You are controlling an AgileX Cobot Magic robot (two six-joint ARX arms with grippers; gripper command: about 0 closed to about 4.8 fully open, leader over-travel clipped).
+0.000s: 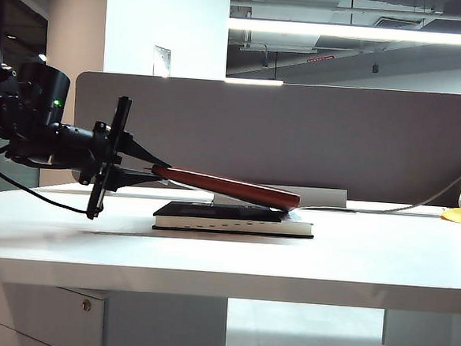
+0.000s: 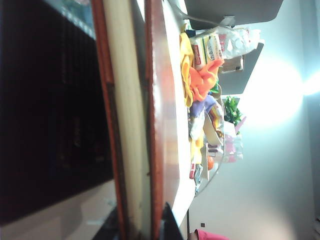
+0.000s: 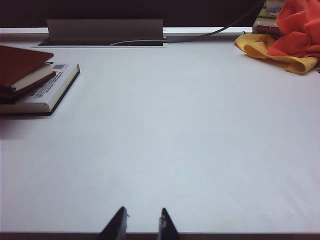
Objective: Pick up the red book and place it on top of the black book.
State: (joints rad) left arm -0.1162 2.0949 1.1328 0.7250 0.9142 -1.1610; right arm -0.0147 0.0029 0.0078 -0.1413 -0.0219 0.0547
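Thin dark-red leather-like book [image 1: 228, 189] with cream page edge; thick black-covered book [image 1: 231, 219] with white markings, white page block; white table [image 1: 225, 252]; orange-and-yellow cloth [image 3: 285, 37] beside the table's far edge

Table-level side view; two wrist close-ups

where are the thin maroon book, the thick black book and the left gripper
thin maroon book [image 1: 229, 188], exterior view, cover's middle
thick black book [image 1: 212, 214], exterior view, bare top cover
left gripper [image 1: 153, 171], exterior view, fingertips clamping the book's edge

white table [image 1: 367, 262], black book [image 1: 227, 219], cloths [image 3: 285, 40]
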